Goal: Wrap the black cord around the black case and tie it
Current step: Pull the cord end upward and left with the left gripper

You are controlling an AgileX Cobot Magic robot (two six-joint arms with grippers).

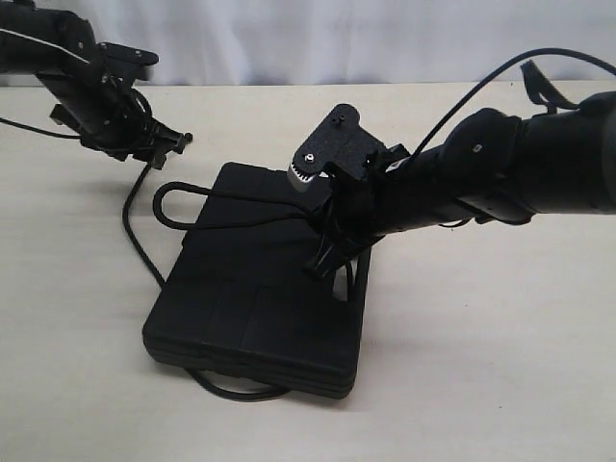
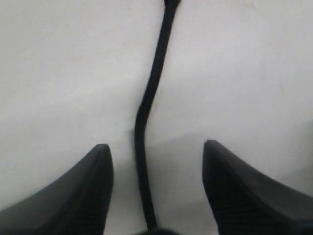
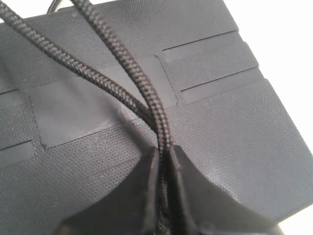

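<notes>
first, nearest to the exterior camera, a bend of the black cord comes out from under the front edge of the black case; the case lies flat on the pale table, with its long axis running away from the camera and a little to the right.

above the right half of the lid is the right gripper, pointing down; in its wrist view the fingers are pressed together on two strands of the cord, and almost no gap is left between them; from this pinch both strands go over the lid toward the far left corner of the case, where they end in a narrow loop that passes a little over the edge.

on the left side of the case another length of the cord lies on the table and climbs to the left gripper, which is farthest from the camera and well apart from the case; its jaws stand half open; the cord runs lengthwise through the gap and touches neither finger; whether it is caught deeper, near the palm, i cannot tell.

i think the tying depends on this line; the loose length lies along the left gripper's own axis, so the left arm is the nearer one to take it, while the right one keeps the strands tight on the lid.
</notes>
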